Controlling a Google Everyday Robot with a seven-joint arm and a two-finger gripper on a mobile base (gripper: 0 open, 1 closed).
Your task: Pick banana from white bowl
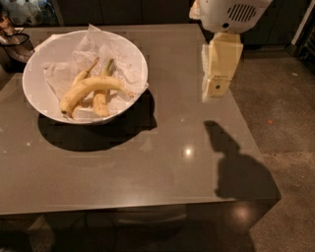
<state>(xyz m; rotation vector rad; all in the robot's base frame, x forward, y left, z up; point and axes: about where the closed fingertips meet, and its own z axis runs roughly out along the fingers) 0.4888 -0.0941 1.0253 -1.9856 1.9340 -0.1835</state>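
Note:
The white bowl (32,93), lined with crumpled white paper, stands on the left part of the grey table (147,172). Three yellow bananas lie in it. The banana (93,86) is the longest, curved one and lies across the top of the other two. My gripper (217,89) hangs from the white arm head (231,15) above the right side of the table. It is well to the right of the bowl and apart from it, and it holds nothing that I can see.
Two shorter bananas (101,101) lie under the long one. A dark object (12,44) stands at the far left table edge. The table's right edge borders a speckled floor (285,118). The arm's shadow (236,167) falls on the front right corner.

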